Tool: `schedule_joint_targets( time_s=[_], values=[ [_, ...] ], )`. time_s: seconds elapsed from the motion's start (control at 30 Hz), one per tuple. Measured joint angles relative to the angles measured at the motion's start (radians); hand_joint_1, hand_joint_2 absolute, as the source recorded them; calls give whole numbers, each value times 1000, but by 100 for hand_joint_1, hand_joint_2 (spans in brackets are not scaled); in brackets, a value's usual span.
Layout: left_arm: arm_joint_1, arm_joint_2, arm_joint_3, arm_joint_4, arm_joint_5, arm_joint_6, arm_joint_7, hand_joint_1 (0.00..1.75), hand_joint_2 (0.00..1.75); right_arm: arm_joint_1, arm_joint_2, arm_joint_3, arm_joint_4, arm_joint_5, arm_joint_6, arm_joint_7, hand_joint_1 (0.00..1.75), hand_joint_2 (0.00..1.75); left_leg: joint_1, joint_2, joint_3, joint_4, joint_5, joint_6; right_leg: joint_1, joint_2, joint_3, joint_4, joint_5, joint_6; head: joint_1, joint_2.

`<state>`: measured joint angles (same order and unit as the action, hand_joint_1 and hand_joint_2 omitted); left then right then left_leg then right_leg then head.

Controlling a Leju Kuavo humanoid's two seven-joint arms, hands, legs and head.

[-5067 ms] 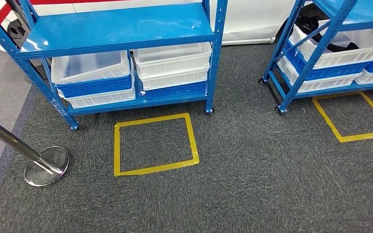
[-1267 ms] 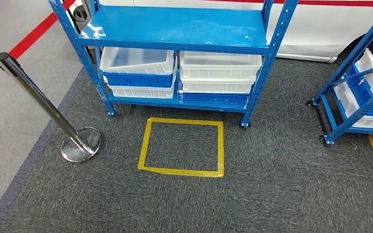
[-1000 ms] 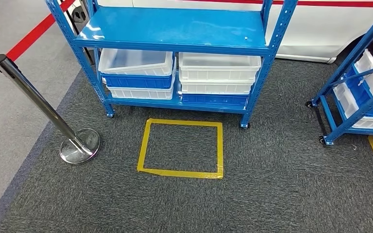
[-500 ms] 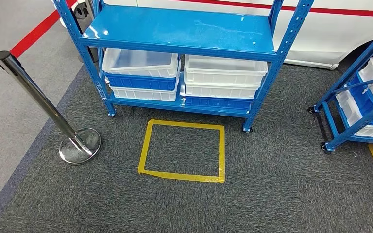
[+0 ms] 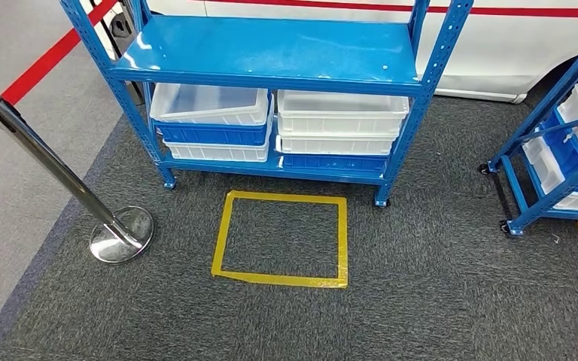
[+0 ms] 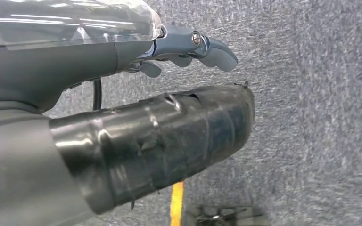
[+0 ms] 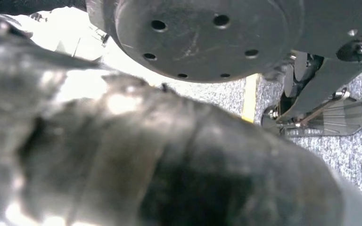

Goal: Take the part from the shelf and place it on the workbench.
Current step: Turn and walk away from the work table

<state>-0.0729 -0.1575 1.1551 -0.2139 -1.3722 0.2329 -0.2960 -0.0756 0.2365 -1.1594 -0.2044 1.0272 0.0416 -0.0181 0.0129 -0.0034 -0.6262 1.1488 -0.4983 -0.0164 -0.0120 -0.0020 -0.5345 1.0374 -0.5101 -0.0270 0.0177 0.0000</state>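
Two blue racks sit ahead of us in the head view: the near shelf [image 5: 271, 53] w/ stacked white and blue bins [image 5: 342, 124] on its lower level, and a second rack [image 5: 564, 150] off to our right. We judge we're at the approach step, nothing picked. The part itself we can't make out; prob. inside a bin, contents not legible. Next move calls for stepping into the yellow tape square [image 5: 282, 241] in front of the shelf, then raising an arm to bin height.

Left wrist view gives the left hand [image 6: 188, 47] hanging over grey carpet [image 6: 311, 117], fingers slack, holding nothing. Right wrist view is blurred by the right hand [image 7: 169, 160] close up; can't tell its state.
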Motion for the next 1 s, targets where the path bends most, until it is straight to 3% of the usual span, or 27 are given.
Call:
schedule_joint_targets(
  time_s=[0.07,0.13,0.23,0.27,0.33,0.37,0.4,0.43,0.5,0.57,0.63,0.73,0.8,0.87,0.9,0.93,1.0],
  values=[
    [-1,0,0,0,0,0,1,0,0,-1,0,0,0,0,0,0,0,0,-4,1,42,-103,41,10,3,1,6,1,-10,10,0,0],
    [-2,0,0,0,0,1,1,0,0,-3,0,0,0,1,0,0,0,0,-9,0,51,-121,36,18,5,1,7,-1,-15,21,0,0],
    [0,-1,0,0,0,1,1,0,0,-6,0,0,0,2,0,0,0,0,-2,0,63,-137,38,36,5,1,3,22,-36,36,1,0],
    [0,-1,0,0,0,1,1,0,0,-6,0,0,0,3,0,0,0,0,1,0,68,-142,38,43,4,1,-17,66,-59,40,1,0],
    [-1,-1,0,0,0,1,1,0,0,-4,0,0,0,4,0,0,0,0,-1,1,74,-143,32,53,1,2,-92,199,-115,46,1,0],
    [-1,-1,0,0,0,1,1,0,0,-3,0,0,0,4,0,0,0,0,-2,0,77,-143,28,55,0,1,-129,257,-129,48,1,0],
    [-1,-1,0,0,0,2,1,0,0,-3,0,0,0,5,0,0,0,0,-3,-1,82,-143,24,55,-1,1,-151,284,-123,49,1,0],
    [-1,0,0,0,0,2,1,0,0,-2,0,0,0,5,0,0,0,0,-3,-2,89,-142,19,53,-2,1,-153,269,-94,49,2,0],
    [1,-1,0,0,0,1,1,0,0,-1,-1,0,0,5,0,0,0,0,-3,-4,107,-141,4,47,-1,1,-110,148,-5,43,2,0],
    [2,-2,0,0,0,0,1,0,0,0,-2,0,0,5,0,0,0,0,-6,-4,117,-138,-10,36,3,2,-65,41,41,34,1,0],
    [-1,-2,0,0,0,0,0,0,0,-2,-2,0,1,5,0,0,0,0,-10,-4,119,-138,-17,26,7,3,-53,18,36,25,1,0],
    [-4,-2,0,0,-1,1,0,0,0,-2,-1,0,1,5,0,0,0,0,-8,-3,122,-121,-36,11,1,2,-38,4,33,10,-2,0],
    [-4,-1,0,0,-1,1,0,0,0,-1,-1,0,1,5,0,0,0,0,-5,-2,76,-26,-84,1,-2,0,-27,-4,30,1,-5,0],
    [-3,-1,0,0,-2,0,0,0,0,-1,-1,0,1,5,0,0,0,0,-1,-1,-5,108,-129,-6,-2,-1,-22,-5,24,-4,-6,0],
    [-2,-1,0,0,-2,0,0,0,0,-1,-1,0,1,5,0,0,0,0,0,-1,-34,145,-127,-7,-2,0,-18,-5,19,-5,-6,0],
    [-1,-1,0,0,-2,0,0,0,0,-1,-1,0,1,5,0,0,0,0,0,-1,-45,143,-104,-8,-2,0,-11,-5,15,-5,-6,0],
    [0,0,0,0,-1,0,0,0,0,-1,-1,0,1,5,0,0,0,0,1,0,-16,36,-13,-4,-2,2,6,-5,3,-2,-6,0]
  ],
)
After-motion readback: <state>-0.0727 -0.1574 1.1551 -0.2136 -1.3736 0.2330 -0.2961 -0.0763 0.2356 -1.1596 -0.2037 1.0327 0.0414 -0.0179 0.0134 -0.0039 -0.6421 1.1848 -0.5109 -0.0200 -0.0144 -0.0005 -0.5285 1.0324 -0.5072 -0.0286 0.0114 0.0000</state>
